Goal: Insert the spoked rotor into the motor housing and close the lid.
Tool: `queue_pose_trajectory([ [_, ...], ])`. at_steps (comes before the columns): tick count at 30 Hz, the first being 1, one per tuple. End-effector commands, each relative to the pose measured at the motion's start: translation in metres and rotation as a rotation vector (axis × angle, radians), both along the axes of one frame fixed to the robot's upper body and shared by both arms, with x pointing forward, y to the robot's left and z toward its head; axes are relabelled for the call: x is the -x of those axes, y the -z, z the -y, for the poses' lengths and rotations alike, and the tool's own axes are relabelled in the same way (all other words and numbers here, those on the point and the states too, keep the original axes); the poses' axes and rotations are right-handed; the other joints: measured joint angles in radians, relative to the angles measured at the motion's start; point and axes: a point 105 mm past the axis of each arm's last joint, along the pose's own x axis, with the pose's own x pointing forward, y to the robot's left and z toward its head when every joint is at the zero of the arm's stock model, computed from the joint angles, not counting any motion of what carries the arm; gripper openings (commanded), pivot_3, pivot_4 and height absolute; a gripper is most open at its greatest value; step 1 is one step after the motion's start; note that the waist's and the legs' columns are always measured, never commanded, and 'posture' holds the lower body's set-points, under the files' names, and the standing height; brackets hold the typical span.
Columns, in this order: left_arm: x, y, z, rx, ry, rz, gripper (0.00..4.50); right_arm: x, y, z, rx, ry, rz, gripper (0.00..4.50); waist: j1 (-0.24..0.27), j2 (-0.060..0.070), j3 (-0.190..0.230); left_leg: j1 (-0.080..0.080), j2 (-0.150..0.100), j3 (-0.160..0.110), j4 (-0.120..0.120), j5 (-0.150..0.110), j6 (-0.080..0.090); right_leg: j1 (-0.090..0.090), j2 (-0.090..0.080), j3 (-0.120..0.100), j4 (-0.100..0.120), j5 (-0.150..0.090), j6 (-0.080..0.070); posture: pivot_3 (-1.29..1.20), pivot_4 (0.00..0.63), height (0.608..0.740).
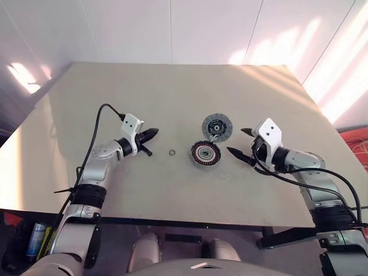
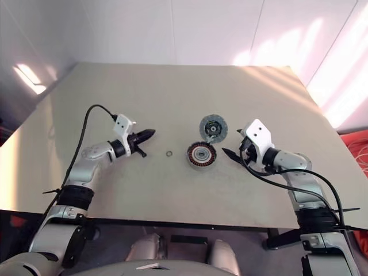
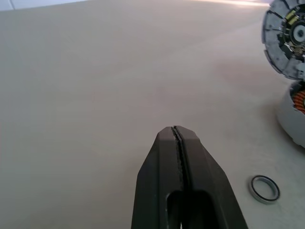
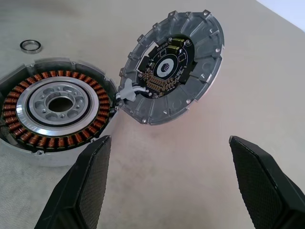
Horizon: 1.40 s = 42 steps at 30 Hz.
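the beige table (image 1: 172, 184) carries everything. the motor housing (image 4: 57, 107) lies flat near the table's middle, just in front of the right gripper (image 4: 171, 186): a grey-walled round puck, open side up, with a ring of copper-coloured windings around a silvery centre pierced by small holes. the lid (image 4: 174, 64) lies open just beyond it, touching the housing's rim at a small grey link, its darker inner face up, ribbed grey rim around a round circuit board. the right gripper's fingers (image 4: 83, 188) stand spread wide, holding nothing. the left gripper (image 3: 177, 136) hovers well to the housing's left, fingers pressed together on nothing. a small silver ring (image 3: 264, 188) lies between it and the housing
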Motion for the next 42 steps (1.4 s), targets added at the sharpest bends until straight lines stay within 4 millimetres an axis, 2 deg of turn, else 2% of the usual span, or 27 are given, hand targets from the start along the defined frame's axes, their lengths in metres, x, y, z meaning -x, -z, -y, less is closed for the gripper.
queue_pose_trajectory([
  [1, 0.009, -0.009, 0.024, -0.029, 0.148, 0.039, 0.19, -0.004, -0.009, -0.003, 0.001, -0.012, 0.042, 4.5, 0.001, 0.0, 0.0, 0.0, 0.0, 0.0, 0.0, 0.0, 0.0, 0.0, 0.0, 0.0, 0.0, 0.0, 0.0, 0.0, 0.0, 0.74],
  [3, 0.015, -0.007, 0.033, -0.04, 0.218, 0.027, 0.56, -0.004, -0.009, -0.003, 0.002, -0.011, 0.043, 4.5, 0.001, 0.0, 0.0, 0.001, 0.0, 0.0, 0.001, 0.0, 0.0, 0.001, 0.0, 0.0, 0.0, 0.0, 0.0, 0.0, 0.0, 0.74],
  [5, 0.016, -0.006, 0.037, -0.061, 0.241, 0.026, 1.16, -0.004, -0.01, -0.002, 0.003, -0.008, 0.046, 4.5, 0.001, 0.0, 0.0, 0.002, 0.001, 0.0, 0.001, 0.0, -0.001, 0.001, 0.0, 0.0, 0.001, 0.0, 0.0, 0.0, 0.0, 0.74],
  [10, 0.007, 0.0, 0.032, -0.095, 0.189, 0.014, 2.62, -0.003, -0.01, 0.0, 0.003, -0.001, 0.048, 4.5, 0.0, 0.0, 0.0, 0.002, 0.001, 0.0, 0.001, 0.0, -0.001, 0.001, 0.0, 0.0, 0.001, 0.0, 0.0, 0.0, 0.0, 0.74],
  [22, 0.013, 0.026, 0.027, -0.185, 0.23, -0.026, 2.62, -0.003, -0.01, -0.001, 0.0, 0.002, 0.052, 4.5, 0.001, 0.0, 0.0, 0.002, 0.001, 0.0, 0.002, 0.0, -0.001, 0.002, 0.0, -0.001, 0.002, 0.0, 0.0, 0.0, 0.0, 0.74],
  [42, 0.015, 0.028, 0.033, -0.174, 0.259, -0.042, 2.62, -0.003, -0.01, -0.001, 0.001, 0.004, 0.055, 4.5, 0.004, 0.0, 0.0, 0.002, 0.001, 0.0, 0.003, 0.0, -0.001, 0.002, 0.0, -0.001, 0.003, 0.0, -0.001, 0.0, 0.0, 0.74],
])
